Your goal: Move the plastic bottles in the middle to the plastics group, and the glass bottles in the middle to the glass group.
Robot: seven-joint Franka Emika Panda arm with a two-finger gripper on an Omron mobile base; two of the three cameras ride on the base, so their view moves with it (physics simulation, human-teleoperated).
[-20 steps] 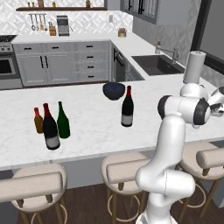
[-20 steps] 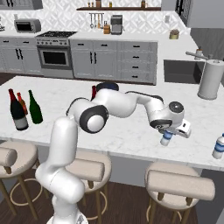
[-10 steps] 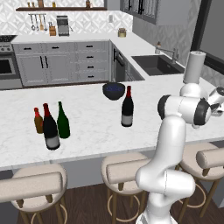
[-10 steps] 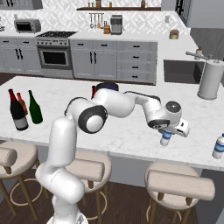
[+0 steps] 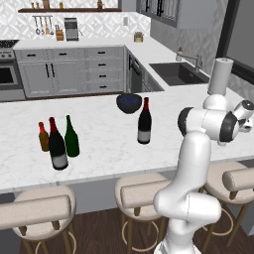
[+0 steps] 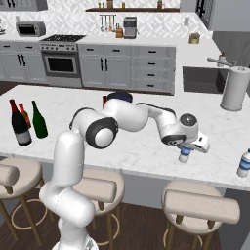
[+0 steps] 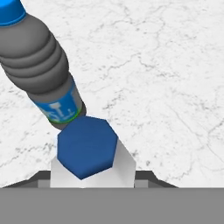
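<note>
Right base view is showing the gripper (image 6: 186, 151) hanging over the right end of the marble tabletop (image 6: 146, 151), jaws clenching the small water bottle (image 6: 184, 155). The blue-tinted plastic bottle (image 6: 243, 164) is standing near it toward the right edge. Both wine bottles (image 5: 144, 122) are sitting well apart, one beside the green bottle (image 5: 71, 137).
</note>
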